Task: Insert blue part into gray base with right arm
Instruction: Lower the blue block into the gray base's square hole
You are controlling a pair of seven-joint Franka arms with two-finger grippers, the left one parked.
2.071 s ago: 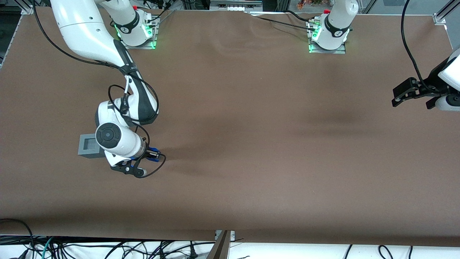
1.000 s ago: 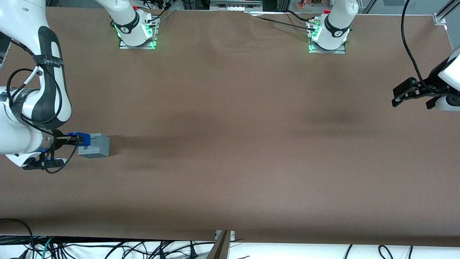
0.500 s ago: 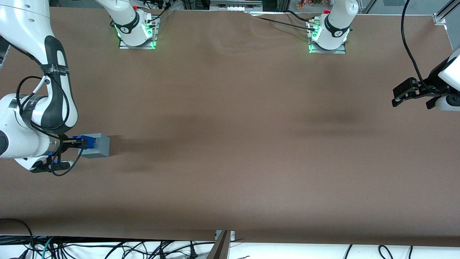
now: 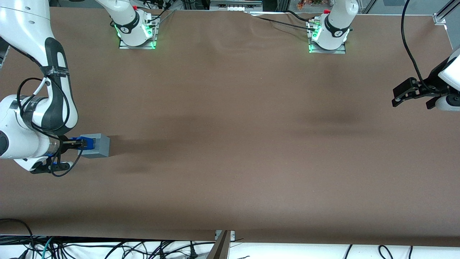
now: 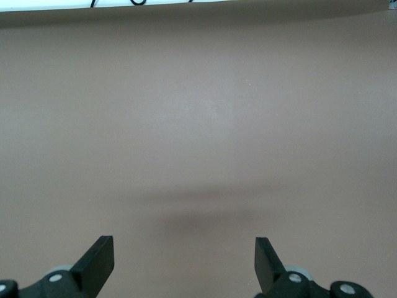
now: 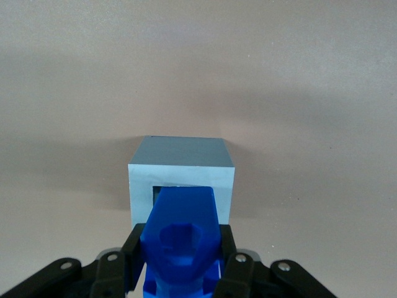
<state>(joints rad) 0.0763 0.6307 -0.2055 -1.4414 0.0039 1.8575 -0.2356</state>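
Two fingers of the gripper (image 6: pixel 180 273) clamp the blue part (image 6: pixel 181 239) over the gray base (image 6: pixel 181 180) — square it with the recess, then press gently.

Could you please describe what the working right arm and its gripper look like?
The right arm is white with dark-gray joint sections, a black tape band, and a thin black cable looping beside it. Its gripper, over the gray base, is black, with two fingers carrying silver screw heads.

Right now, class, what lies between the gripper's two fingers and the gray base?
Only the blue part: the gripper clamps it, its tip at the gray base recess opening. The right wrist view shows this.
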